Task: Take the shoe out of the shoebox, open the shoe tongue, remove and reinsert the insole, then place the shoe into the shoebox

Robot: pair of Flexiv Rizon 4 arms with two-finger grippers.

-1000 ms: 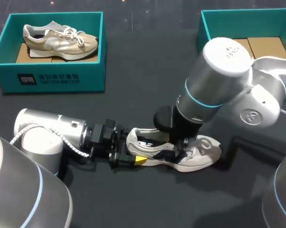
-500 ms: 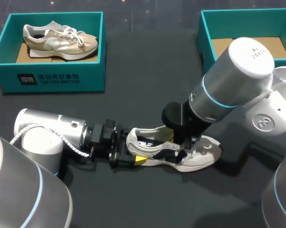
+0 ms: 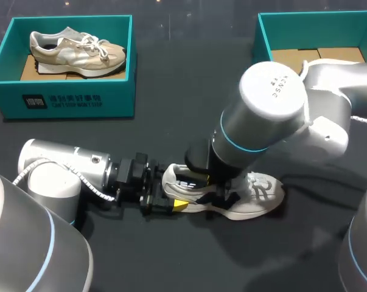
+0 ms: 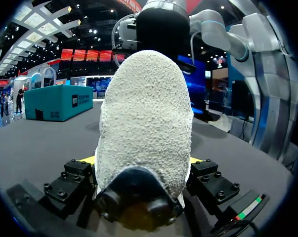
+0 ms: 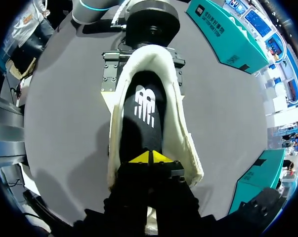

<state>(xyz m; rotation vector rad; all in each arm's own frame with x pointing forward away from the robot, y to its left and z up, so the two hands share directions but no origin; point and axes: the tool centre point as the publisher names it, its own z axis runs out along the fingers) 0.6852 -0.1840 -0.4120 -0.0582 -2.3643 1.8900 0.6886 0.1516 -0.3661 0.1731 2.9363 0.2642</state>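
Our left gripper (image 3: 164, 202), reaching in low from the left side of the dark table (image 3: 171, 255), is clamped on the heel of the grey-and-white shoe (image 3: 259, 193). In the left wrist view, one finger presses each flank of the fuzzy heel counter. The shoe rests on its sole in the middle of the table with its toe pointing right, outside both boxes.

Our right arm comes in from the right and bends down over the shoe's mouth, hiding the tongue from the overhead camera. In its wrist view, the right gripper (image 5: 149, 158) sits inside the opening with its two yellow tips brought together. They meet on the black insole (image 5: 144, 111), which lies flat along the shoe's bed inside the pale padded collar. Whether the tips actually pinch the insole, we cannot tell.

At the far left stands a teal shoebox (image 3: 73, 100) holding a beige shoe (image 3: 76, 52) on its cardboard floor. A second teal shoebox (image 3: 265, 36) stands at the far right, partly behind our right arm.
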